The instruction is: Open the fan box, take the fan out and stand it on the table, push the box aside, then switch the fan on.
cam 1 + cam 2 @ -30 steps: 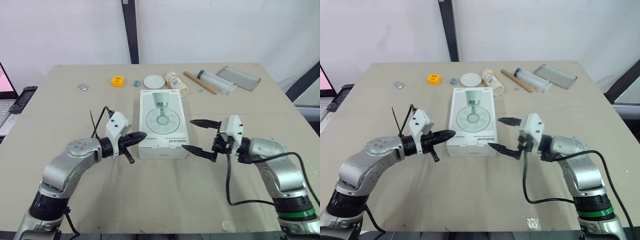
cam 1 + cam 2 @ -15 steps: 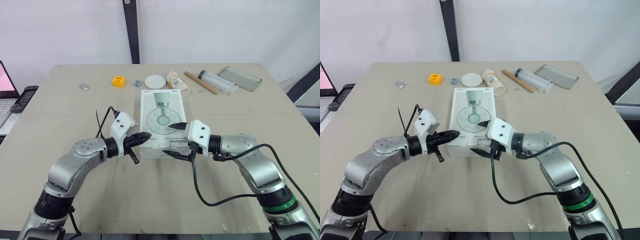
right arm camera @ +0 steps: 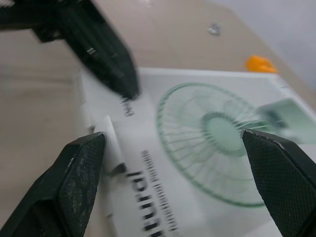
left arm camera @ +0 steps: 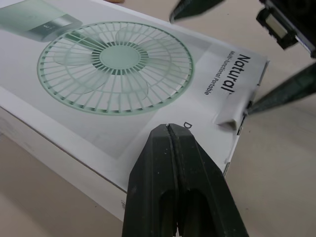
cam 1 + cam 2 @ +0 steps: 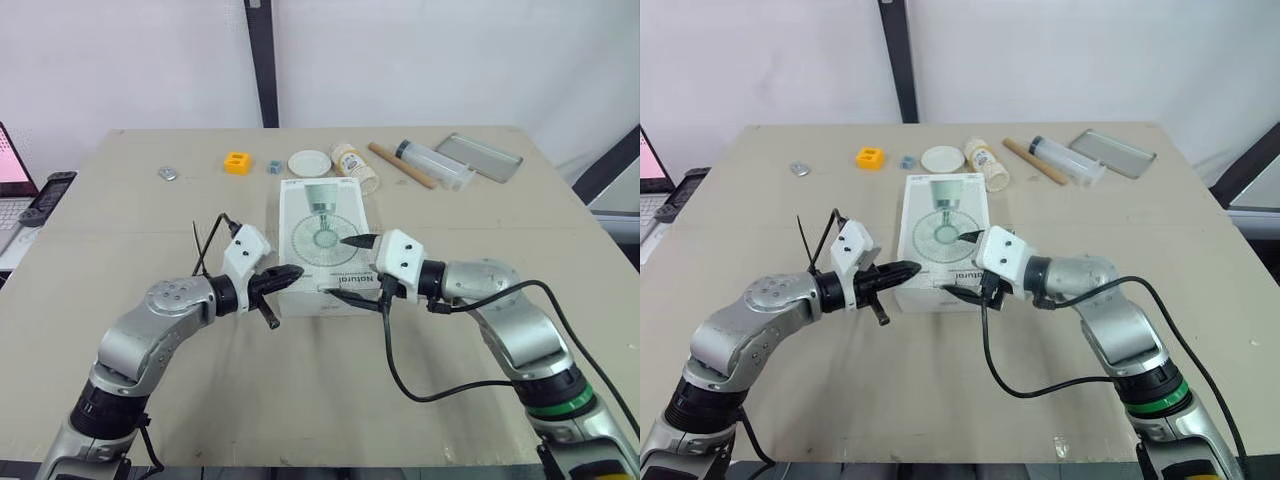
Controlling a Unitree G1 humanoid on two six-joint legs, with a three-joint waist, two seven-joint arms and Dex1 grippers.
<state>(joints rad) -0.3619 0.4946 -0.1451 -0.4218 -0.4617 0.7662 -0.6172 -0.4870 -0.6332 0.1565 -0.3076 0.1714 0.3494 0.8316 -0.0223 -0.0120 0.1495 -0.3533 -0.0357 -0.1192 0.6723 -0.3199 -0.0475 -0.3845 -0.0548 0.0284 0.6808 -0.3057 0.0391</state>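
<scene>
Centrally on the table (image 5: 150, 220) lies the fan box (image 5: 322, 225), flat, picture side up, a small flap (image 4: 231, 114) raised at its near end; the right gripper (image 5: 347, 267) spans that end with fingers apart, one over the top face, one low beside the flap, its forearm reaching in from the right, elbow bent; the left gripper (image 5: 292, 272), fingers pressed together, points at the near left corner, elbow bent; a tray (image 5: 482, 156) lies far right.
</scene>
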